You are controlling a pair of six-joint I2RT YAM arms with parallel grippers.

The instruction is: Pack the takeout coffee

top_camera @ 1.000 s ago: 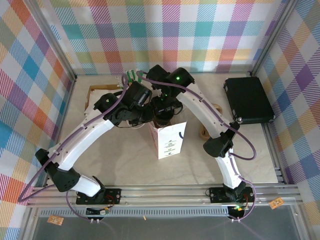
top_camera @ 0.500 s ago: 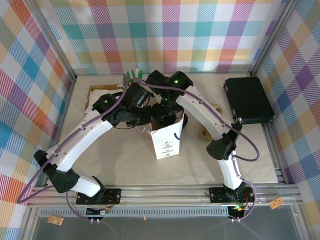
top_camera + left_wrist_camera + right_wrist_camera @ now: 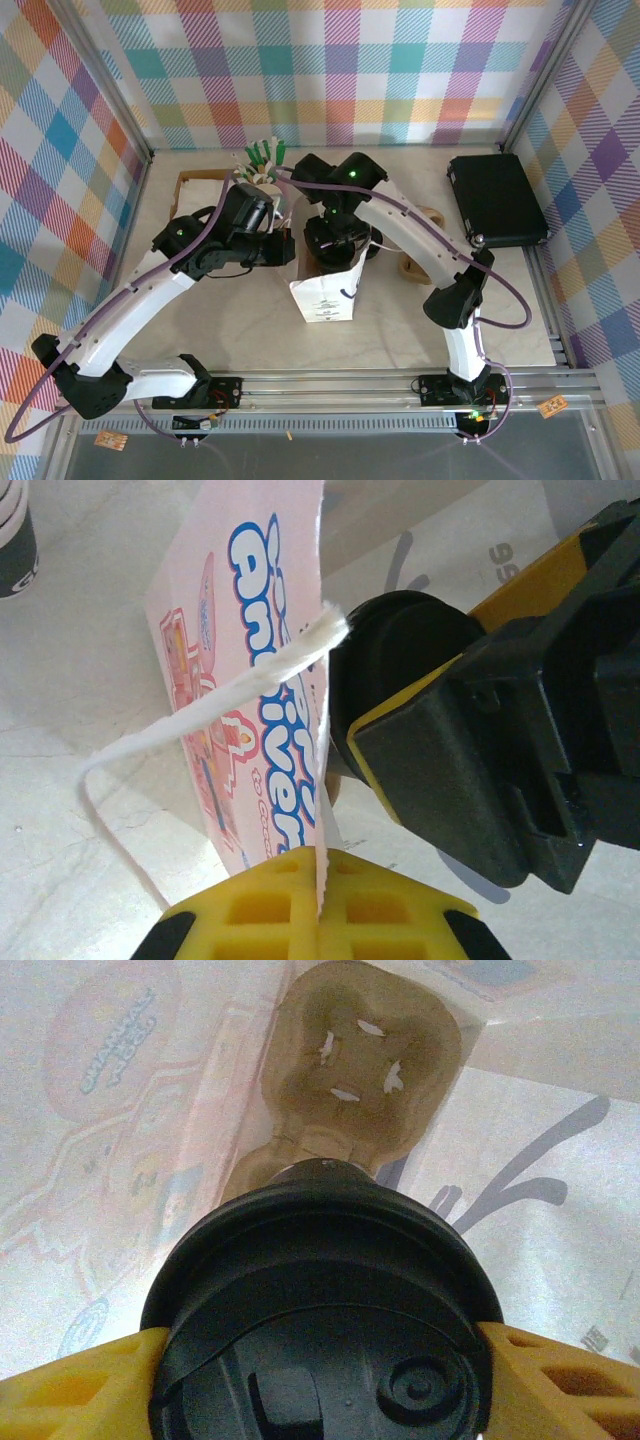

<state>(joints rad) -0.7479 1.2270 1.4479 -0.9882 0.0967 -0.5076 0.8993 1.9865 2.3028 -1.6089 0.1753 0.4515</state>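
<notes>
So, L jaws clamp bag (image 3: 250,680) rim; R jaws hold coffee (image 3: 320,1300) w/ bag walls close around.

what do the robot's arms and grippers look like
The left arm and right arm are white shells with black joints, each trailed by a purple cable. The left gripper and right gripper are black with yellow waffle-grid fingers.
</notes>
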